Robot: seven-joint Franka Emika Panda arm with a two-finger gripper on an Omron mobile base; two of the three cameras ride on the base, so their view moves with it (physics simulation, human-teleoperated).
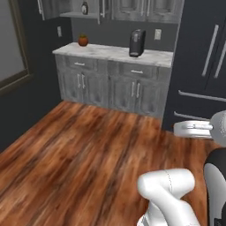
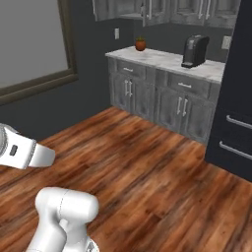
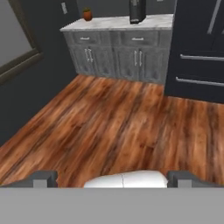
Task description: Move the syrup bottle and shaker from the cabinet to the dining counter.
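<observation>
The claw (image 3: 112,178) hangs over bare wood-plank floor (image 3: 113,122), its two dark fingertips (image 3: 43,178) standing wide apart with nothing between them — released, holding nothing. Well ahead of it, across the floor, runs a short marble worktop (image 3: 113,22) on grey drawers and doors; an orange plant pot (image 3: 88,15) sits toward its far-left end and a dark coffee machine (image 3: 136,11) stands further right. To the right of that, ahead of the claw, rises a tall black fridge (image 3: 199,48) with silver bar handles.

Up above the worktop, higher than the claw and far from it, is the cabinet (image 1: 132,9) (grey wood-grain, panelled doors). Its left part stands open, and on the shelf inside there is a small dark object with a pale patch (image 1: 84,7) — too small to tell whether it is the syrup bottle or the shaker. A large framed window (image 2: 34,44) fills the wall off to the claw's left.
</observation>
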